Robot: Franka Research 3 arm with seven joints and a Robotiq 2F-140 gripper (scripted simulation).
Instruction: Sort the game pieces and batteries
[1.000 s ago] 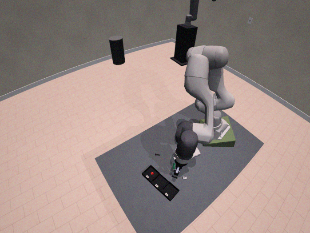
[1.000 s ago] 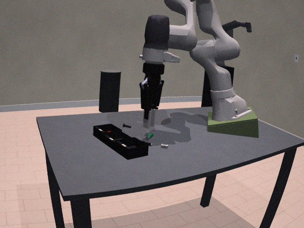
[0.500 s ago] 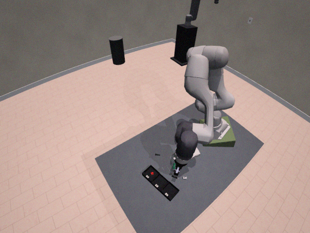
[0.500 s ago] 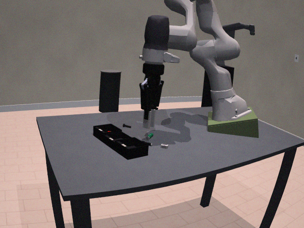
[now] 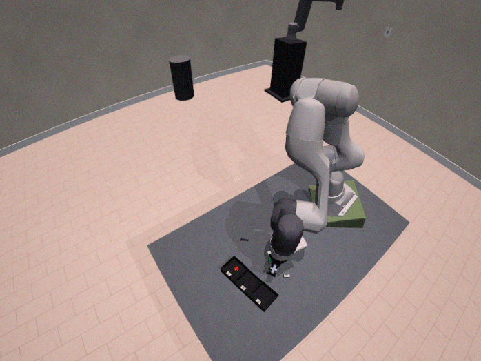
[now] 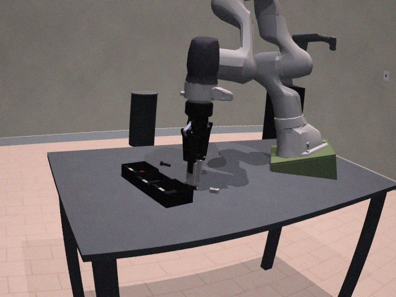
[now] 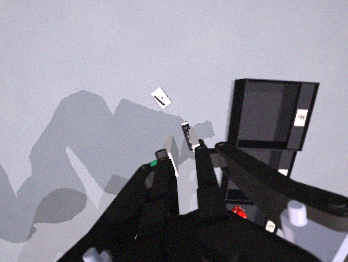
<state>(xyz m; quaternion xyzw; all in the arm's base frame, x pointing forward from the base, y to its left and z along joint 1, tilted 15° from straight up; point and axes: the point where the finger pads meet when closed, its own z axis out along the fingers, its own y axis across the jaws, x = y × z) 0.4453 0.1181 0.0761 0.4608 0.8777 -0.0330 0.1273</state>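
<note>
Battery-like cylinder: dark with a pale end [image 5: 271, 274] [image 6: 193, 186] [image 7: 187, 135], on the counter [image 5: 330, 271] [image 6: 127, 223] [image 7: 100, 50], near the bins; whether my fingers touch it, I cannot tell.
My pincer: pointing down over the counter [image 5: 272, 268] [image 6: 193, 177] [image 7: 185, 155], fingers slightly apart, with nothing clamped between them.
Green cylinder: beside my pincer [image 5: 269, 258] [image 7: 183, 140], mostly covered by my finger in the wrist view.
Red piece: inside an end compartment [image 5: 236, 268] [image 6: 142, 171] [image 7: 239, 212]; its shape is too small to make out.
Bins: three black compartments in a row [image 5: 250, 294] [image 6: 178, 199] [image 7: 239, 112], upright on the counter; I cannot read their letters. In the top view, I see nothing in the middle one or the other end one.
White tile: dark-marked and flat on the counter [image 5: 286, 275] [image 6: 214, 190] [image 7: 161, 98], near the dark cylinder.
Black bolt-like piece: lying outside the bins [image 5: 244, 239] [image 6: 164, 164], near the red piece's compartment.
</note>
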